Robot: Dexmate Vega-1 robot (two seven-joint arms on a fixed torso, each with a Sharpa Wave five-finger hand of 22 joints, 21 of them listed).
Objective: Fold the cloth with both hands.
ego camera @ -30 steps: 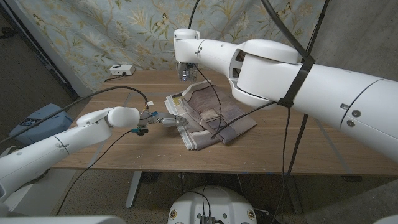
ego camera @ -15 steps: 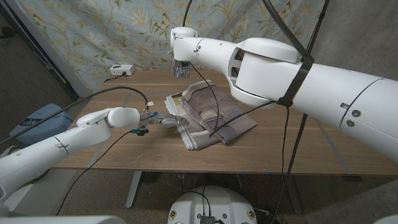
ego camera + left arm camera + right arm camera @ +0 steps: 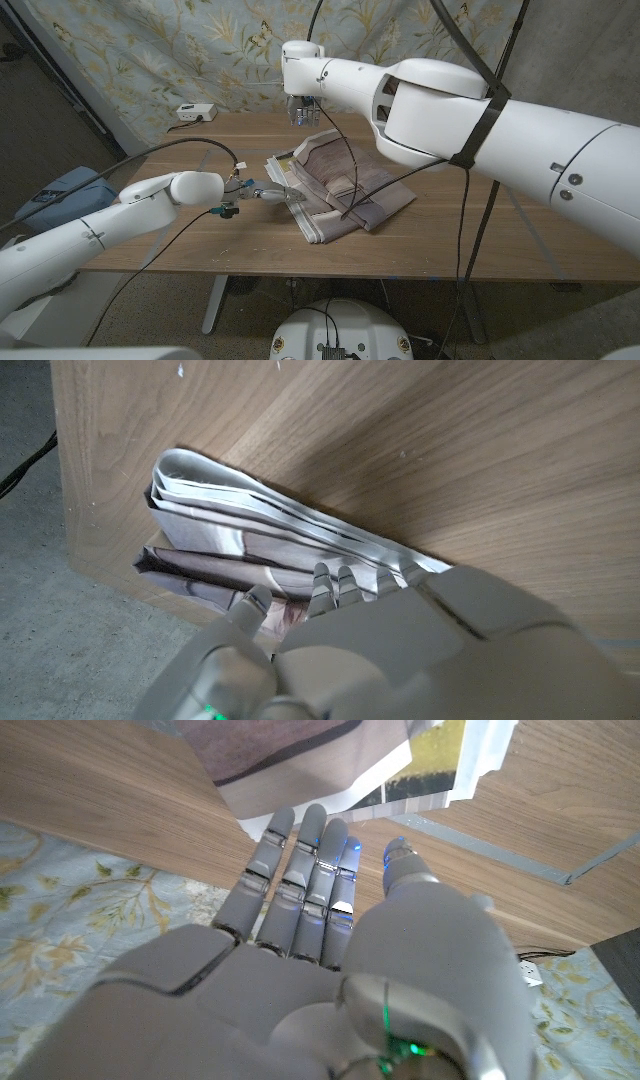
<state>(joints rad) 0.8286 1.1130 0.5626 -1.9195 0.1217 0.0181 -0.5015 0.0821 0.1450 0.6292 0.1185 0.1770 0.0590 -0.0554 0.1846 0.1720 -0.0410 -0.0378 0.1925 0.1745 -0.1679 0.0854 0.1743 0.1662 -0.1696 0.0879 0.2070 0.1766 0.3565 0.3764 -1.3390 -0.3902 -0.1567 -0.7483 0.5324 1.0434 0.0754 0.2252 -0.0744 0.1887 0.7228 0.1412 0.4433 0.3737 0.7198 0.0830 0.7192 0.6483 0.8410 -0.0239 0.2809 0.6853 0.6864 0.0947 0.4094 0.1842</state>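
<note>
From the head view, the cloth point(image 3: 338, 187) lies already folded into a thick bundle near the middle of the tabletop point(image 3: 200, 150), its layered edges facing the left. The left hand point(image 3: 268, 194) reaches in from the side and touches the middle of the bundle's left edge, while the right hand point(image 3: 300, 108) hangs above the far edge, apart from the fabric, holding nothing. In the left wrist view, the left hand point(image 3: 330, 650) has its fingertips point(image 3: 322, 582) on the stacked edge of the cloth point(image 3: 250, 525); they look slid onto or between the layers, but I cannot tell whether anything is truly pinched. In the right wrist view, the right hand point(image 3: 320, 920) is stretched out with fingers straight and close together, empty, and the cloth point(image 3: 300, 755) sits beyond the fingertips on the wood. My judgement is that if another fold is wanted, the right hand should come down onto the far corner and take hold before the left lifts, so that both sides rise level. The layers look loose, so a one-sided pull would likely fan them out.
</note>
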